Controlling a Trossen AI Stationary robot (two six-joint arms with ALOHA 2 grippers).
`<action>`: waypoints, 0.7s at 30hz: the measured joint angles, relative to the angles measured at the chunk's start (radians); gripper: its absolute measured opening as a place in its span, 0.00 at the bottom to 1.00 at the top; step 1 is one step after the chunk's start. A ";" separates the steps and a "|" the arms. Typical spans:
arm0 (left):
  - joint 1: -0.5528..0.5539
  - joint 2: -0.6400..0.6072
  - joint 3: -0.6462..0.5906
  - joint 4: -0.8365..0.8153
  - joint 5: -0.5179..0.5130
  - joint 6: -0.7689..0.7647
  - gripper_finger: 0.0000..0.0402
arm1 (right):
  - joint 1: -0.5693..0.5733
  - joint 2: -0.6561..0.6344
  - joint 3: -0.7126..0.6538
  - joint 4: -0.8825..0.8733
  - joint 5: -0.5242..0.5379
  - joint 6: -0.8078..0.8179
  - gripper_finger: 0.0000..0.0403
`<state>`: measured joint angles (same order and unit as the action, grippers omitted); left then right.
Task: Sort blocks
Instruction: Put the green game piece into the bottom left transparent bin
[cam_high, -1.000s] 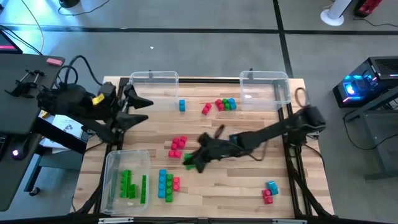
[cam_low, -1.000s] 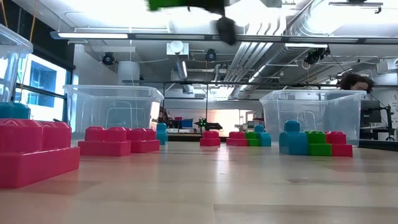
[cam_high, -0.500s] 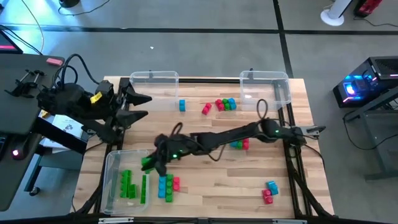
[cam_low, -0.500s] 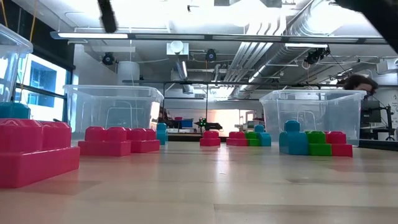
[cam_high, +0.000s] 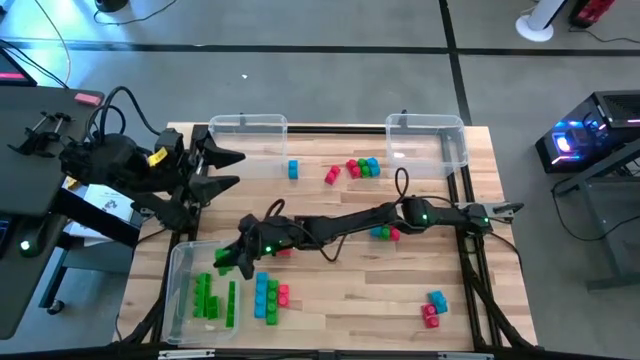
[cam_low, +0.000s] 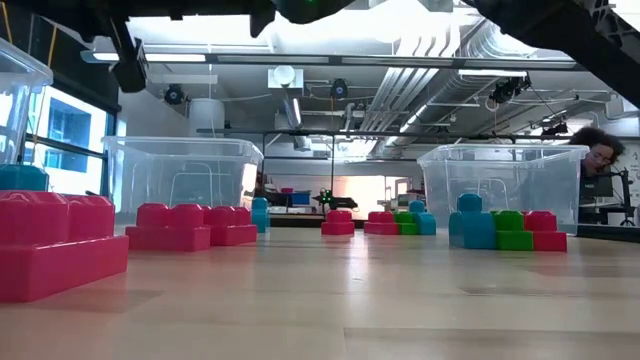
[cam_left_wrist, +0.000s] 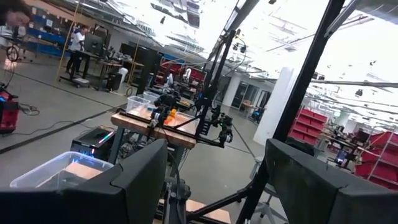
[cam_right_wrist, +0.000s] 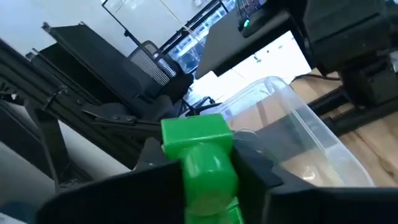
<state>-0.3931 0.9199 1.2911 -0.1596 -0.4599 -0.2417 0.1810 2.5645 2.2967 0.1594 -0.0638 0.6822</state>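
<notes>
Wooden table (cam_high: 340, 290), no legible writing; right hand (cam_high: 232, 262) grips green block (cam_right_wrist: 200, 152) — left hand (cam_high: 222, 169) open

— Near left corner? A bin (cam_high: 180, 262) with blocks (cam_high: 213, 297) lying inside, more blocks (cam_high: 268, 297) just beside on the table (cam_high: 340, 300).

— Far side? Two bins, one left (cam_high: 247, 125), one right (cam_high: 430, 127), a cluster of blocks (cam_high: 362, 168) between. Near right corner: another small cluster (cam_high: 434, 308).
</notes>
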 joint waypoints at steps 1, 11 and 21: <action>0.000 0.000 0.000 0.000 0.000 0.000 0.64 | 0.000 0.000 0.002 0.006 -0.007 -0.010 0.20; 0.000 0.000 0.000 0.000 -0.014 0.000 0.64 | -0.018 -0.027 0.054 -0.030 -0.140 -0.133 0.54; 0.000 0.000 0.000 -0.010 -0.016 0.000 0.64 | -0.048 -0.245 0.055 -0.928 -0.067 -0.584 0.51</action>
<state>-0.3931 0.9199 1.2911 -0.1694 -0.4755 -0.2412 0.1333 2.3194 2.3520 -0.7684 -0.1309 0.0979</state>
